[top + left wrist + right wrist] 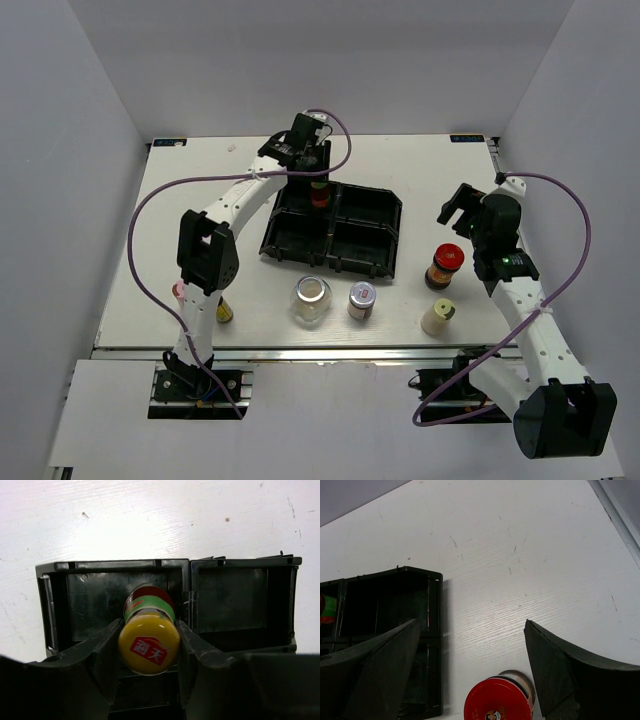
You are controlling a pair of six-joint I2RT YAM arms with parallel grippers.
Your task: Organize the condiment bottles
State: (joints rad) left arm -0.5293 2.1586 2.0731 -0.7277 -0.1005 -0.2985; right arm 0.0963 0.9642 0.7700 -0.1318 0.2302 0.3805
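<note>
our left gripper is clamped on the yellow-capped bottle. the bottle is upright, its lower end down in the far-left compartment of the tray, close to the middle divider. we cannot tell whether it touches the floor. our right gripper hangs with jaws wide apart, holding nothing. it is near the red-lidded jar, which stands on the table just right of the tray. nearer us stand the clear jar, silver-lidded jar and cream bottle. a pink-capped bottle and a dark bottle stand beside the left arm.
</note>
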